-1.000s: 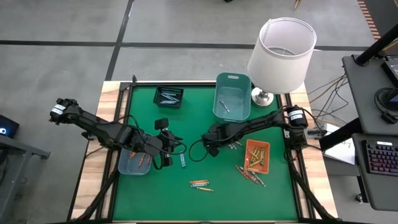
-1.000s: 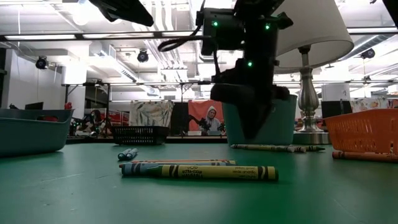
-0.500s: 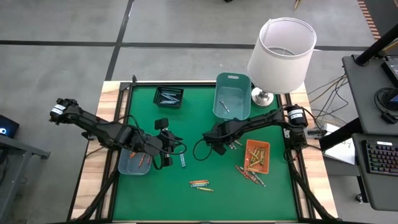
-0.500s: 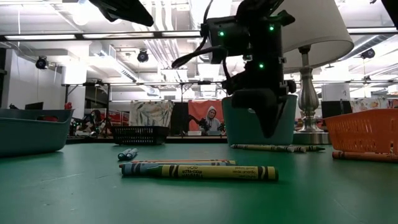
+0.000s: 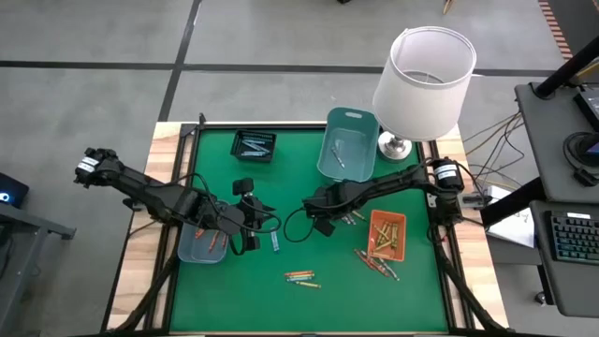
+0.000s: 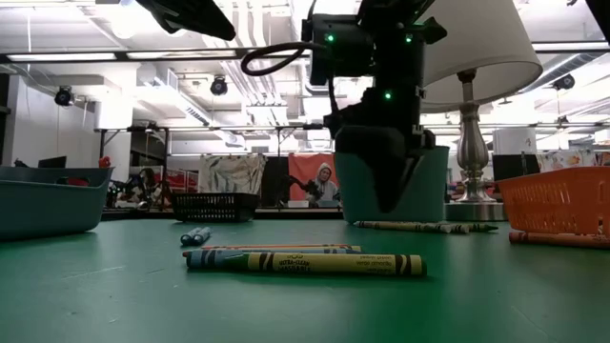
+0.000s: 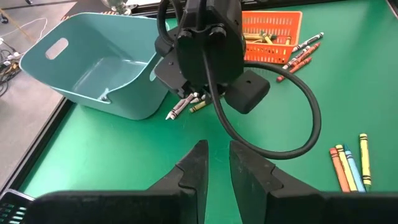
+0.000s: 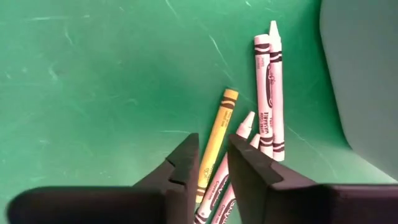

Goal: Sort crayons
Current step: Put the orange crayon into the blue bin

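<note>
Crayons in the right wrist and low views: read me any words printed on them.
"WASHABLE": on the wrapper of the white crayon, right wrist view.
Other print on that wrapper: too small to read.
Label on the yellow crayon, low view: too blurred to read.

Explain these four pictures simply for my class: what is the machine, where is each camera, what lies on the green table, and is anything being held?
Two dark robot arms work at a green table. One picture looks straight down, one looks level along the tabletop, and one camera rides on each wrist. On the table lie loose crayons, a teal bin, an orange basket, a black tray, a blue-grey bin and a lamp. The right gripper hangs low over a yellow crayon and white crayons, fingers slightly apart, gripping nothing. The left gripper waits to the left of centre, also empty.
</note>
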Controlling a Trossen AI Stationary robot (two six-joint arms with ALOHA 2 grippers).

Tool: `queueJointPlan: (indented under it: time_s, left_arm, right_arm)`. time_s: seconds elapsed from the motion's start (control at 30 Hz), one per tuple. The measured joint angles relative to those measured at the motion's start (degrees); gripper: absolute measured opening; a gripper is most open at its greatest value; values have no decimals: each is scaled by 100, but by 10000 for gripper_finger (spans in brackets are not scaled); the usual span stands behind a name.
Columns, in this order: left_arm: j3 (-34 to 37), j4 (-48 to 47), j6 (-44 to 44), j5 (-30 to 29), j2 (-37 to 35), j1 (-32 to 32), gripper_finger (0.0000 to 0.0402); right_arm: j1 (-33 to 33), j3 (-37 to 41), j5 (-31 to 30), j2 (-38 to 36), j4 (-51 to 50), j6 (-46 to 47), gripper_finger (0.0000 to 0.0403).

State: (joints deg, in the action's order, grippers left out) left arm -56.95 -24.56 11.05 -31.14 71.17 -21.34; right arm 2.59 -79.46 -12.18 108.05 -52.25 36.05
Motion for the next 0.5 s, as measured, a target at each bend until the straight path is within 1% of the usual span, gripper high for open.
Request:
queueJointPlan:
  time_s: [0.13,0.23,0.33,0.5]
  left_arm:
    - [0,0,0,0,-1,0,48]
    - [0,2,-2,0,-2,0,48]
    - [0,0,-2,1,0,0,48]
    - [0,2,-2,0,-1,0,48]
  right_arm:
    - [2,2,6,0,24,9,114]
    - [0,2,5,2,16,19,132]
    - [2,2,19,2,-64,87,136]
    - [0,-36,59,2,-405,253,129]
